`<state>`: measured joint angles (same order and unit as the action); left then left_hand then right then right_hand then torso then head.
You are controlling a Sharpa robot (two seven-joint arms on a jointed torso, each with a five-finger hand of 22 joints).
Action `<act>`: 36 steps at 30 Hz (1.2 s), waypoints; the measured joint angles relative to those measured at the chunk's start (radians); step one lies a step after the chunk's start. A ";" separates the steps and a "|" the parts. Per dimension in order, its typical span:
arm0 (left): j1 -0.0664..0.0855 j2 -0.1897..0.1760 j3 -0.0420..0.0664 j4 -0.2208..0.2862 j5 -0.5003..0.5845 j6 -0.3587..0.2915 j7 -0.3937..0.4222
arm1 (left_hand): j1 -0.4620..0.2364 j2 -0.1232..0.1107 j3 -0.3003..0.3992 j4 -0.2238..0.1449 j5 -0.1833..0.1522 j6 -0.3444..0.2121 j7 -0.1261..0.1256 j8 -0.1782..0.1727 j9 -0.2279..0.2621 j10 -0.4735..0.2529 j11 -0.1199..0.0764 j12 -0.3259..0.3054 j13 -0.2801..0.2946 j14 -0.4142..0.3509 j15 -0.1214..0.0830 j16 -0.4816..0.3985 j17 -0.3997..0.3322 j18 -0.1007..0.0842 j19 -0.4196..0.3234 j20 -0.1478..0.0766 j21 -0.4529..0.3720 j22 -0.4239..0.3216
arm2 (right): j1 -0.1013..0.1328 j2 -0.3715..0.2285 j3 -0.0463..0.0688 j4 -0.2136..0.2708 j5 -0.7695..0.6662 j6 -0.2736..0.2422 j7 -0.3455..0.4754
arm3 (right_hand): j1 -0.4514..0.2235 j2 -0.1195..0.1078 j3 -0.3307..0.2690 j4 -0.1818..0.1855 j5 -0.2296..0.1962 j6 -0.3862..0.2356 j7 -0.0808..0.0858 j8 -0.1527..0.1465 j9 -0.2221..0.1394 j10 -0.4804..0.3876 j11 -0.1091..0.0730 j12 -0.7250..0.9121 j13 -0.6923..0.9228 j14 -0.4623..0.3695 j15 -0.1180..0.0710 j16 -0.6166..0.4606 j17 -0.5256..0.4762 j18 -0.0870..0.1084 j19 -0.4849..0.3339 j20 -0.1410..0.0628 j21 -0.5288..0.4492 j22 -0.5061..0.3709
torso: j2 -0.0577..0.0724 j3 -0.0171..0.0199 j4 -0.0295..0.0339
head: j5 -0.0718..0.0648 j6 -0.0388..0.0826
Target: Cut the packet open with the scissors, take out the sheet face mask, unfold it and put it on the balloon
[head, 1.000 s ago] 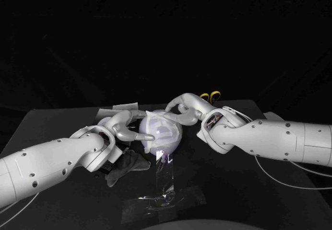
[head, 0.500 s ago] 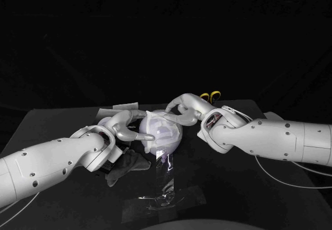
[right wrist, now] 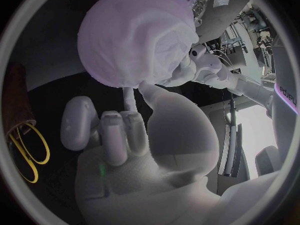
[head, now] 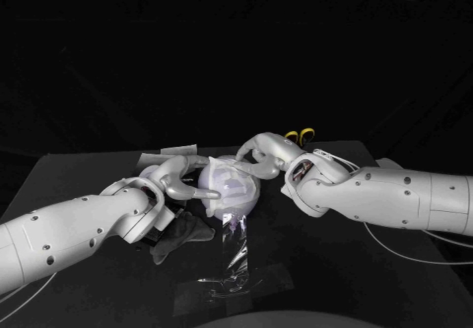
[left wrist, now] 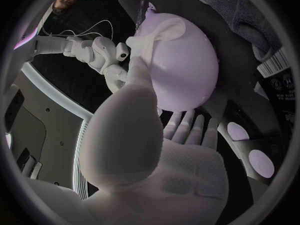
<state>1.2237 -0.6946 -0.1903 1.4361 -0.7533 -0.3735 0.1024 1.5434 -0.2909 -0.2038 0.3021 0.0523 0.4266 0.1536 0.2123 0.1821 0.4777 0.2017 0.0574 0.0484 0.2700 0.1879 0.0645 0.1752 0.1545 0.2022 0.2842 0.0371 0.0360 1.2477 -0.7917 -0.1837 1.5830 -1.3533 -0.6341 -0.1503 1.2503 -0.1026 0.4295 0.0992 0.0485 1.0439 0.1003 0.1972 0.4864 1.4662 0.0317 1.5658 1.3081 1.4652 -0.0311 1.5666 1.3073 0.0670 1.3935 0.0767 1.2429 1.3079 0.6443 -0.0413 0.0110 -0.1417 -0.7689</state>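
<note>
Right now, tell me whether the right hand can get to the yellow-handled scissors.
Probably yes, once freed: the scissors sit just behind the right hand with nothing between, but its fingers are on the sheet mask over the balloon.

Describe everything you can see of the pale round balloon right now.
The pale lilac balloon looks smooth and rubbery, fully inflated and round. It sits mid-table between both hands. A wrinkled white sheet mask drapes over its upper side. The left hand touches one flank, and the right hand reaches its top from the other side.
</note>
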 measured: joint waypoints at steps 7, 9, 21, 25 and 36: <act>0.000 0.000 0.000 0.000 0.000 0.000 -0.001 | 0.000 0.000 0.000 0.000 0.000 0.000 0.000 0.000 0.001 0.000 0.000 0.000 0.000 0.000 0.000 0.000 0.000 0.000 0.000 0.000 0.000 0.000 | -0.001 0.002 0.000 -0.001 -0.031 0.002 -0.010 | 0.016 0.016 0.006 -0.006 0.000 0.025 -0.012 0.011 0.000 -0.001 -0.015 0.000 0.000 0.001 -0.009 -0.001 0.000 0.000 0.006 -0.006 0.006 -0.001 | 0.000 0.0000 0.0000 | 0.001 -0.002; 0.000 0.000 0.000 0.000 0.000 0.000 -0.001 | 0.000 0.000 0.000 0.000 0.000 0.000 0.000 0.000 0.001 0.000 0.000 0.000 0.000 0.000 0.000 0.000 0.000 0.000 0.000 0.000 0.000 0.000 | -0.001 0.002 0.000 -0.001 -0.036 0.002 -0.011 | 0.023 0.023 0.013 -0.007 0.000 0.031 -0.017 0.012 0.000 0.001 -0.017 -0.001 -0.001 0.001 -0.009 -0.003 0.000 0.000 0.007 -0.007 0.006 -0.001 | 0.000 0.0000 0.0000 | 0.002 -0.002; 0.000 0.001 0.000 0.001 0.000 0.001 -0.001 | 0.000 0.000 0.000 0.000 0.000 0.000 0.000 0.000 0.001 0.000 0.000 0.000 0.000 0.000 0.000 0.000 0.000 0.000 0.000 0.000 0.000 0.000 | -0.002 0.004 0.000 0.001 -0.028 -0.005 -0.009 | 0.059 0.036 0.046 -0.046 -0.005 0.061 -0.034 0.046 0.008 -0.001 -0.037 0.002 0.000 0.000 -0.028 0.001 0.001 0.000 0.025 -0.025 0.032 0.000 | 0.000 0.0008 -0.0004 | 0.002 -0.004; 0.000 0.001 0.000 0.001 0.001 0.001 -0.001 | 0.000 0.000 0.000 0.000 0.000 0.000 0.000 0.000 0.000 0.000 0.000 0.000 0.000 0.004 0.004 0.000 0.000 -0.001 0.004 0.004 0.000 0.000 | -0.002 0.004 0.000 0.000 -0.010 -0.014 -0.008 | 0.068 0.035 0.051 -0.052 -0.007 0.065 -0.030 0.051 0.008 0.001 -0.039 0.002 0.000 0.002 -0.031 0.001 0.001 0.000 0.025 -0.025 0.032 0.000 | 0.000 0.0009 -0.0004 | 0.001 -0.005; 0.000 0.002 0.000 0.001 0.001 0.001 -0.002 | 0.000 0.000 0.000 0.000 0.000 0.000 0.000 0.000 0.000 0.000 0.000 0.000 0.000 0.004 0.004 0.000 0.001 -0.001 0.004 0.004 0.000 0.000 | -0.003 -0.001 -0.001 0.008 0.042 -0.068 0.004 | 0.074 0.037 0.051 -0.052 -0.002 0.067 -0.029 0.064 0.008 -0.001 -0.044 0.001 0.000 0.000 -0.035 0.000 0.000 -0.006 0.025 -0.032 0.032 0.000 | 0.000 0.0006 -0.0004 | 0.000 -0.006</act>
<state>1.2241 -0.6929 -0.1900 1.4370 -0.7521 -0.3721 0.1005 1.5434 -0.2909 -0.2038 0.3021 0.0523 0.4266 0.1535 0.2122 0.1824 0.4777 0.2017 0.0576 0.0484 0.2736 0.1915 0.0645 0.1758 0.1537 0.2059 0.2878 0.0371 0.0358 1.2444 -0.7925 -0.1843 1.5910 -1.3109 -0.7017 -0.1458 1.3245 -0.0659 0.4806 0.0471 0.0466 1.1113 0.0714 0.2615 0.4944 1.4651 -0.0124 1.5671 1.3080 1.4649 -0.0664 1.5664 1.3073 0.0611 1.4181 0.0447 1.2750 1.3079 0.6439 -0.0407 0.0106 -0.1417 -0.7749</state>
